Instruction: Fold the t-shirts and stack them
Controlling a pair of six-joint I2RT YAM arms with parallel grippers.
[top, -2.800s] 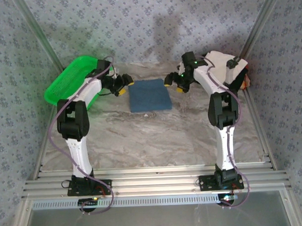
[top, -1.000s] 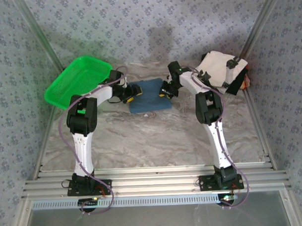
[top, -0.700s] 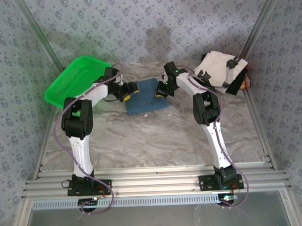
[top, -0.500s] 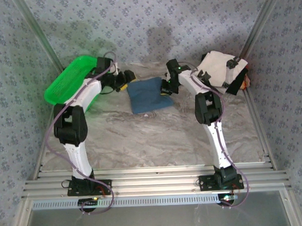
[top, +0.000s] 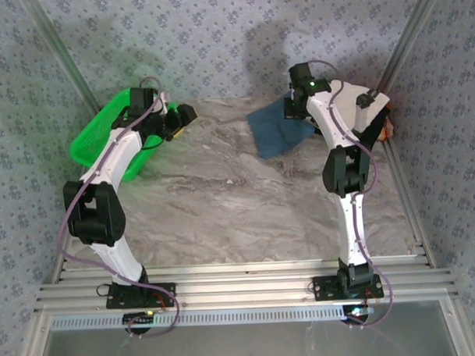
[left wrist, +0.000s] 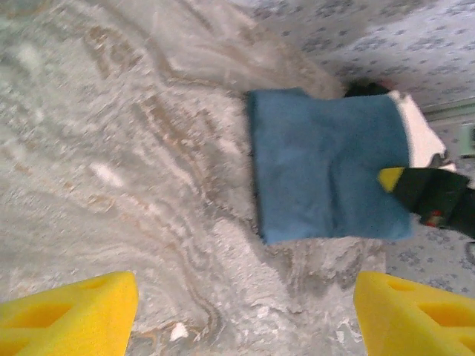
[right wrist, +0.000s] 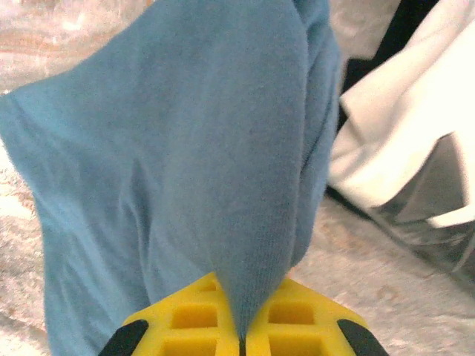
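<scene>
My right gripper pinches the folded blue t-shirt by one edge near the table's far right corner, beside the stacked shirts. Its length runs leftward from the pinch. My left gripper is spread and empty.
</scene>
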